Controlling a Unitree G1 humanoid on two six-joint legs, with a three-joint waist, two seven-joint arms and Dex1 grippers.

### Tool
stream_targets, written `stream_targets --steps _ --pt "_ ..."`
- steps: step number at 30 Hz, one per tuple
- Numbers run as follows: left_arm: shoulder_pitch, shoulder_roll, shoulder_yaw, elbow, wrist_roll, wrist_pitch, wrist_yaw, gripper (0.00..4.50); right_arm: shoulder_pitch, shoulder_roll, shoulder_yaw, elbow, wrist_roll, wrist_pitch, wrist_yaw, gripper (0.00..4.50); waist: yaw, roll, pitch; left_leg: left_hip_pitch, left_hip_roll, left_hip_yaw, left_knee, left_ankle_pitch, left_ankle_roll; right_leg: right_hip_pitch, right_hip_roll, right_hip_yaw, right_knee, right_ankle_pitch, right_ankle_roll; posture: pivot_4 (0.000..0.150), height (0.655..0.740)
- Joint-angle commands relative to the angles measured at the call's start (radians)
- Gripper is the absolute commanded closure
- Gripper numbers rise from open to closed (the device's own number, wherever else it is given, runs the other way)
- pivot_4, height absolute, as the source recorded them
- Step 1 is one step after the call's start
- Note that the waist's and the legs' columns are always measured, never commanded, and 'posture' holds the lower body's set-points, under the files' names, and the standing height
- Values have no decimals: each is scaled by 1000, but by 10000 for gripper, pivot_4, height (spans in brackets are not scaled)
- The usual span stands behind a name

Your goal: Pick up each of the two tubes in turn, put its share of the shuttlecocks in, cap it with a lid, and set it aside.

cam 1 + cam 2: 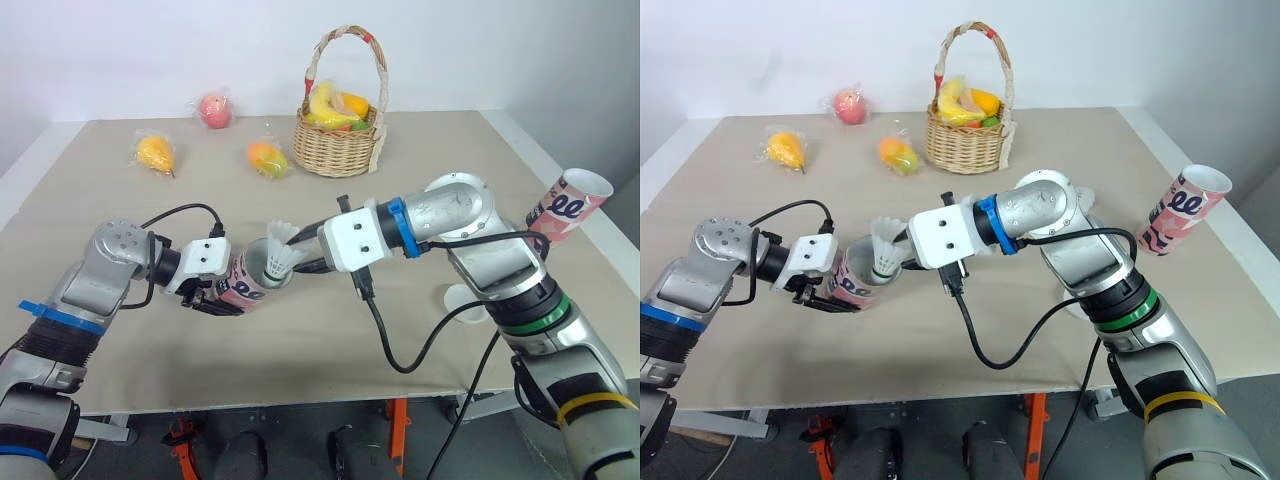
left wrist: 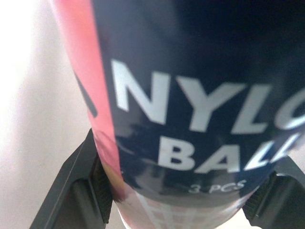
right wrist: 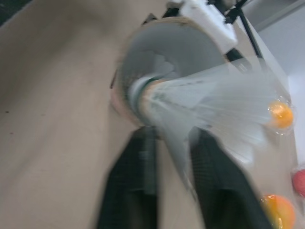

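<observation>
Our left gripper (image 1: 222, 298) is clamped tight around the pink and dark cardboard tube (image 1: 243, 283), held tipped over the tan table (image 1: 420, 140) with its open mouth facing 3 o'clock. Our right gripper (image 3: 172, 143) is letting go of a white shuttlecock (image 1: 281, 250), its round nose at that mouth. The other pink and white tube (image 1: 565, 205) stands at the table's 3 o'clock edge.
</observation>
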Motion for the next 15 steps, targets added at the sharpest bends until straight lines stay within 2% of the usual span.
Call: stream_targets --steps 1,7,15 --pt "3 7 1 -18 -2 5 2 15912 -17 -12 -88 -78 148 86 67 13251 0 0 0 0 0 0 0 0 0 0 0 0 0 0 0 1500 7400" --pt "9 4 0 -27 -6 10 7 15912 76 -102 -238 -149 312 195 83 13251 2 0 0 -1 0 -1 0 -1 -1 0 -1 -1 0 0 2 1500 7400" --pt "37 12 10 -45 -10 15 24 15912 203 -109 -434 207 113 354 -420 13251 0 0 0 0 -1 1 1 0 -1 0 -1 1 0 0 -1 1500 7400"
